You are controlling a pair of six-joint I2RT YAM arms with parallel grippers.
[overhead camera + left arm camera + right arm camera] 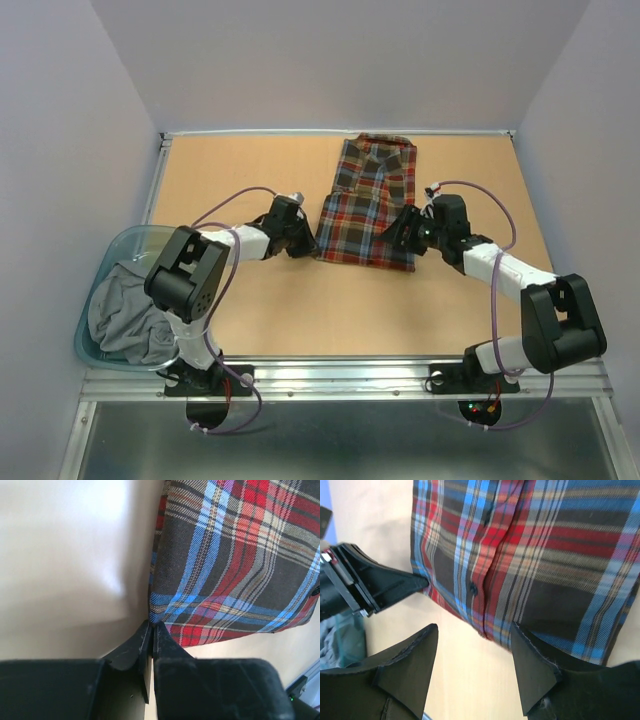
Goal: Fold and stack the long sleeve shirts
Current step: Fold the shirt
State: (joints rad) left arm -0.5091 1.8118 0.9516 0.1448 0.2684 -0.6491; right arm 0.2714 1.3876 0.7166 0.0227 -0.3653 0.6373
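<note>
The left hand [151,628] has its two fingers pressed together right on the near left corner of the plaid shirt [368,205]. The tips cover that spot, so it is hard to see how much cloth is caught between them. From above, the left hand hides the shirt's near left corner. The far part of the shirt is cut off in both wrist views.

A see-through blue bin [105,262] sits at the left edge of the desk, beside the left arm. In it lies a bunched-up grey cloth [125,322]. The arm covers part of it, so I cannot tell what kind of clothing it is.

The plaid shirt lies folded on the brown desk [250,170], in the middle near the far edge, with its collar pointing away from the arms. The right hand [474,630] is spread wide at the shirt's near right corner and holds nothing. One of its fingers is over the cloth and the other is over bare desk.
</note>
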